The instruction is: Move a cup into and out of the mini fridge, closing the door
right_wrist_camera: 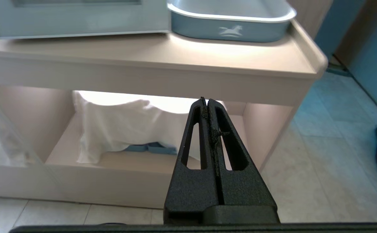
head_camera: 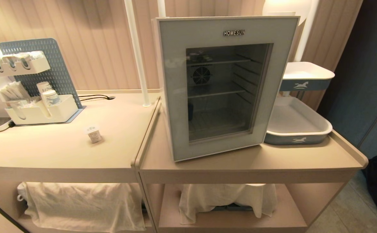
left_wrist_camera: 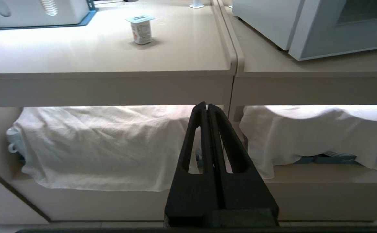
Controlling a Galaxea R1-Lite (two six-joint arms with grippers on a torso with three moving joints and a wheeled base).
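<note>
- Two beige counters (head_camera: 62,152) butted side by side; landmark for everything below is the mini fridge (head_camera: 222,87), which sits on the right-hand counter
- Fridge door (head_camera: 175,97) with dark glass window and HOMESUN lettering looks closed or nearly closed; can't tell if latched. Wire shelves and a fan visible through the glass, nothing seen on them
- Blue-and-white tray (head_camera: 296,129) touches the fridge's right side, a second one on a stand behind it
- Organiser rack (head_camera: 41,110) with paper cups and sachets is well left of the fridge, at the back of the other counter
- White cloths (head_camera: 85,200) hang over the lower shelves below the fridge and to its left
- Cup (head_camera: 93,134): tiny, white, square foil lid, upright on the left counter, well apart from the fridge, nothing near it
- Left gripper (left_wrist_camera: 207,106) and right gripper (right_wrist_camera: 206,101): both with fingers pressed together, empty, low in front of the counter edge, below fridge level; neither shows in the head view
- Judgement: task at the start, door first. Pull the door by its free edge and swing it wide before going for the cup
- Cup is small and light, likely to tip: spread fingers first, come in level, close on the body under the lid rim, lift straight up
</note>
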